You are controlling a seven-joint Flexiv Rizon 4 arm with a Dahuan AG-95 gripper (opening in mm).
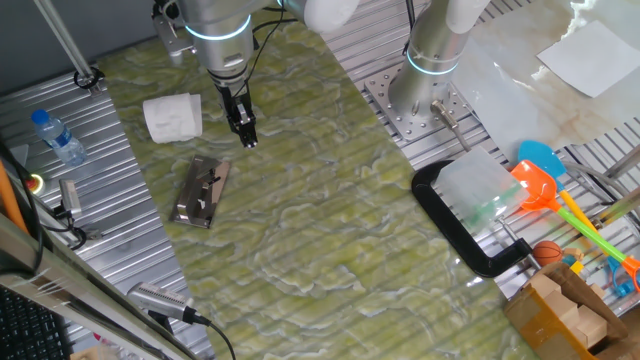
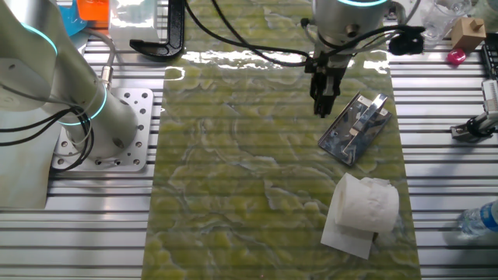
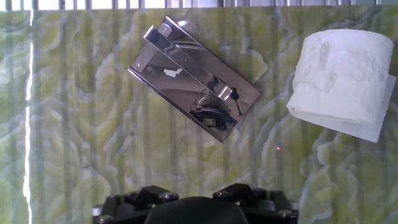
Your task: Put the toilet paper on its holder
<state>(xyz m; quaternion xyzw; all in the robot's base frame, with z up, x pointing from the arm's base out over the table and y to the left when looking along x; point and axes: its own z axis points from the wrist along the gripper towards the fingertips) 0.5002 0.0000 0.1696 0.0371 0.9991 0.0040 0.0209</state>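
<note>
Gripper (image 1: pixel 247 133) hung over green marbled mat (image 1: pixel 330 230), empty, fingers pointing down. Spread apart, nothing between them; fingertips out of frame in hand view.

White soft cylindrical toilet paper roll (image 1: pixel 172 116) lay on its side on mat, loose sheet tail spread under it (image 2: pixel 348 238). Core hole not visible from any view. Sat near gripper, not touching it.

Flat shiny brownish-silver metal holder plate with raised bar along middle (image 1: pixel 202 190) lay flat on mat, just beside roll, apart from it. Seen skewed in hand view (image 3: pixel 194 79), dark reflection of the robot at one end.

Black C-shaped clamp (image 1: pixel 465 225) well apart, irrelevant.

Step in hand, judged: pre-grasp, roll not yet picked. Next move probably needs: shift over roll, descend, pinch across soft body without crushing. Then align core with holder bar. Risk: trailing sheet dragging, plate sliding since apparently unfixed.
</note>
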